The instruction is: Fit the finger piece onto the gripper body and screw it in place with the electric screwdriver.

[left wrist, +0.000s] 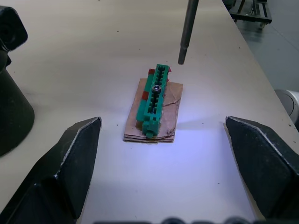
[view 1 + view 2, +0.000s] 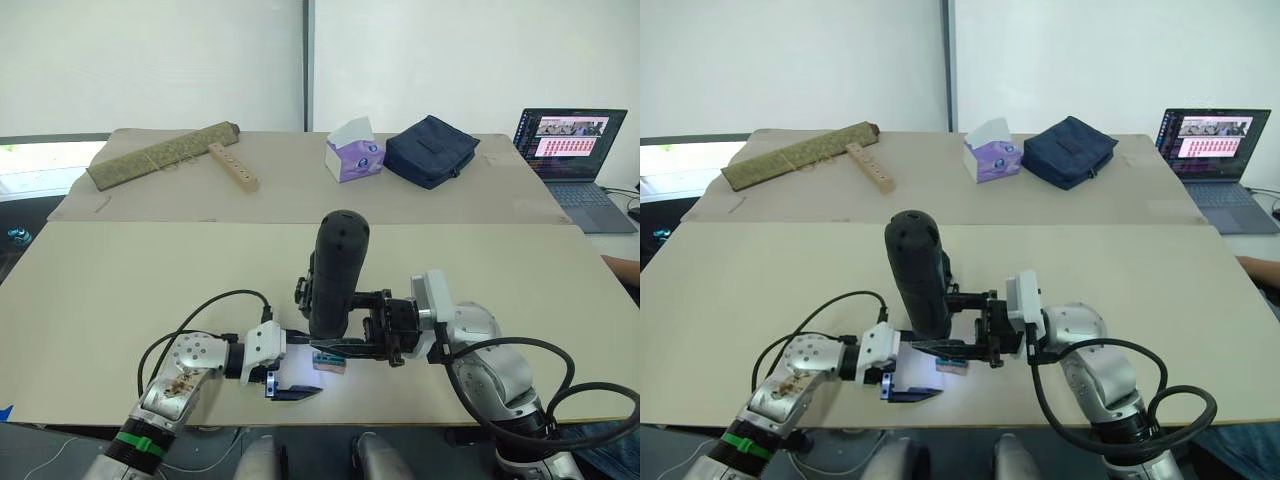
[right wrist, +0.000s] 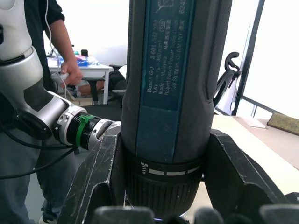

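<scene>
My right gripper [image 2: 345,325] is shut on the electric screwdriver [image 2: 335,270], a thick black cylinder held upright over the table's front middle. Its thin metal bit [image 1: 187,32] points down, the tip hovering just above the far end of a small green-and-tan block [image 1: 154,105]. My left gripper [image 1: 162,122] stands open with one finger on each side of that block, which its light brightens. A black part with a wide round base [image 1: 11,107], seemingly the gripper body, stands beside the block and is mostly hidden behind the screwdriver in the head views. The finger piece is out of view.
At the back of the table are a rolled green mat [image 2: 165,152], a wooden strip [image 2: 232,166], a tissue box [image 2: 353,150], a navy pouch [image 2: 430,150] and an open laptop [image 2: 572,150]. A person [image 3: 56,42] stands beyond the table in the right wrist view.
</scene>
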